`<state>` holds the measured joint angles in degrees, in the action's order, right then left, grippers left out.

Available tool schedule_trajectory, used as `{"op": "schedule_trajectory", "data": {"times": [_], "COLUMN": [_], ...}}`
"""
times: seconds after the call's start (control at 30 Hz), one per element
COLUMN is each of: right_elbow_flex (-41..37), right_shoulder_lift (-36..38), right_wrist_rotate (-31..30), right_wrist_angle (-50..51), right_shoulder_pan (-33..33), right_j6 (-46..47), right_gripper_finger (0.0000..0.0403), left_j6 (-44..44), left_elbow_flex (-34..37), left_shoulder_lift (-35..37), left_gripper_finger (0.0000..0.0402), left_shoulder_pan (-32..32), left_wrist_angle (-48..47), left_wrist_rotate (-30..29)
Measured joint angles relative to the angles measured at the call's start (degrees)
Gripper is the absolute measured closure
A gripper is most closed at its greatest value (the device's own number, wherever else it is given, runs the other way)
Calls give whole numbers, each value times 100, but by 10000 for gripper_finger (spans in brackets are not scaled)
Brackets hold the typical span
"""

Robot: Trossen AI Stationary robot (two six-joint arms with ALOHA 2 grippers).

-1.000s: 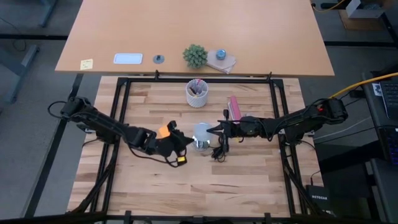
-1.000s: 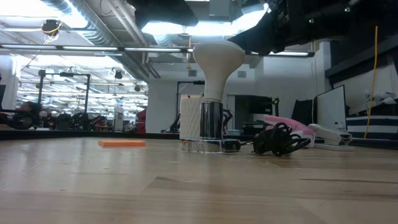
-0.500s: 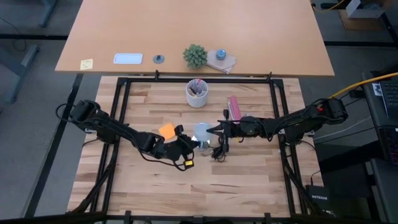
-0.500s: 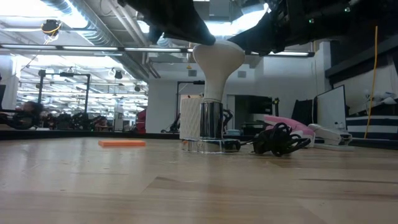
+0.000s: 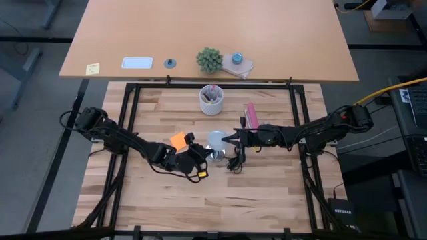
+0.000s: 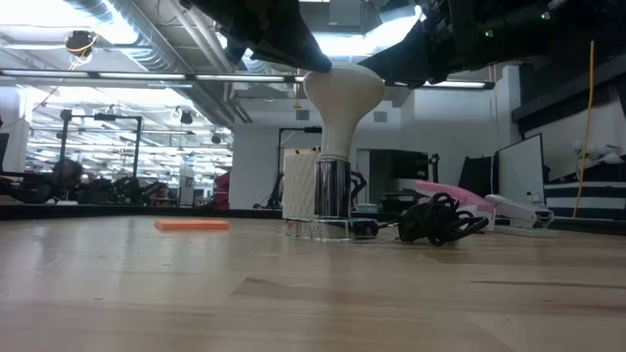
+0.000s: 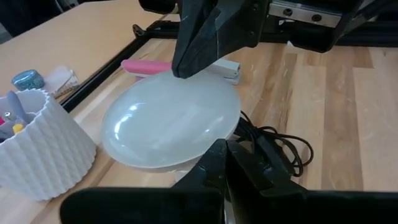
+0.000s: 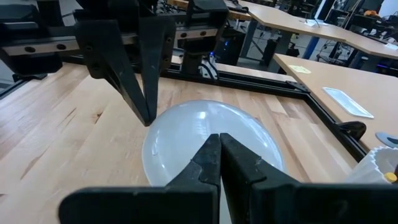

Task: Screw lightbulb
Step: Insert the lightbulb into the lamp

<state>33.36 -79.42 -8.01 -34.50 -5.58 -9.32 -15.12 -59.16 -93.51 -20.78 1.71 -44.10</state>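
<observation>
Lightbulb point(image 6: 341, 112) stood upright in silvery fitting point(image 6: 333, 191) at table point(image 5: 267, 193) centre. Left gripper point(image 5: 205, 155) and right gripper point(image 5: 229, 139) reached in high from opposite sides, fingers pressed together, empty, tips against bulb's rounded top. Black cord point(image 6: 440, 219) coiled beside fitting.

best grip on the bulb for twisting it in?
Grip the bulb across its wide rounded dome, coming from above. It stands upright in the silvery fitting, wide end up and narrow neck below, so only the dome offers an exposed hold. Both tools sit shut beside it now.
</observation>
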Motion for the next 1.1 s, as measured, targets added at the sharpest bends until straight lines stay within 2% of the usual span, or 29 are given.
{"op": "schedule_trajectory", "data": {"times": [0.57, 0.93, 1.1], "right_elbow_flex": [0, 0, 0], "right_shoulder_lift": [2, 0, -2], "right_wrist_rotate": [515, 546, 516], "right_wrist_angle": [-2, 4, -2], "right_shoulder_pan": [-2, -7, -4], "right_j6": [109, 184, 190], "right_gripper_finger": [394, 394, 394], "left_j6": [-551, -422, -400], "left_elbow_flex": [4, 4, 4], "left_shoulder_lift": [2, 28, 91], "left_gripper_finger": [400, 400, 400], "left_shoulder_pan": [39, 85, -72], "left_wrist_angle": [-652, -720, -705], "left_wrist_rotate": [-461, -489, -853]}}
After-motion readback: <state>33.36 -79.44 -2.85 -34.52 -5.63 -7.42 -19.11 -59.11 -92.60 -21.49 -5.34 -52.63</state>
